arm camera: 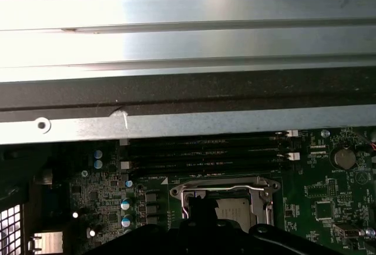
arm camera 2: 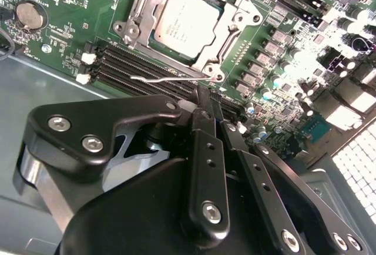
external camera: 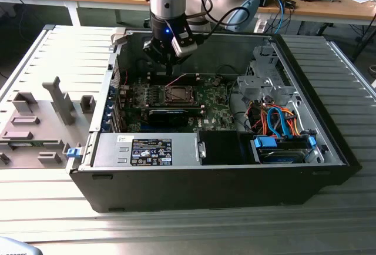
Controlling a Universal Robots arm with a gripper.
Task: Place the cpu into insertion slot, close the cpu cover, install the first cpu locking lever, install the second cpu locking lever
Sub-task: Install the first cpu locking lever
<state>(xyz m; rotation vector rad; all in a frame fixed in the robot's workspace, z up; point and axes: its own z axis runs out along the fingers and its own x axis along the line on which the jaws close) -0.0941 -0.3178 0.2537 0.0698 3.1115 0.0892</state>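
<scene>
Inside the open computer case (external camera: 235, 175), above the green circuit board (arm camera 2: 70, 37), the hand (arm camera 2: 207, 109) hangs with its fingers (arm camera 2: 202, 149) drawn together on nothing that can be seen, their tips just beside a thin wire lever (arm camera 2: 170, 77) that runs along the memory slots (arm camera 2: 147, 67); beyond the lever the cpu (arm camera 2: 187, 20) lies seated in the insertion slot (arm camera 2: 226, 8), and the cpu cover (arm camera 2: 138, 14) lies flat around it, chip showing through its window; placing and closing therefore appear done, and the step in hand is judged to be the first locking lever; that calls for pressing the wire down and hooking it under its catch without slipping onto the neighbouring slots; the case rests on a ribbed metal desk (external camera: 329, 220).
</scene>
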